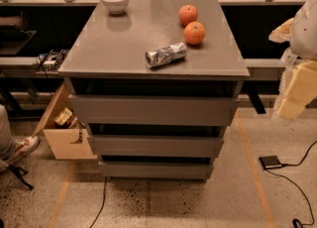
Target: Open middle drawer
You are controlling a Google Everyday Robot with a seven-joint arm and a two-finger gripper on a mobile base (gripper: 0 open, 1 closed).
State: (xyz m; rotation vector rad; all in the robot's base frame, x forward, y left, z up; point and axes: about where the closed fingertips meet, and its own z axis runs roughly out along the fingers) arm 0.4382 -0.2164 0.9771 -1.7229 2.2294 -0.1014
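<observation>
The middle drawer (155, 145) is a wide, shallow grey front, flat and handleless. It sits in the grey three-drawer cabinet (129, 43), between the taller front above and the slimmest below, and appears pushed in. On the cabinet's top are a white bowl (115, 1) at back left, two oranges (188, 14) at back right and a crumpled silver can (166, 54) on its side near the front edge. The pale gripper (296, 93) hangs off the cabinet's right side, well apart from it — fully open.

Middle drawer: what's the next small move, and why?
Probably bring the gripper left and down toward the middle drawer. The gripper hangs at the right edge of the view, beside the cabinet and touching nothing, and the drawer looks closed.
</observation>
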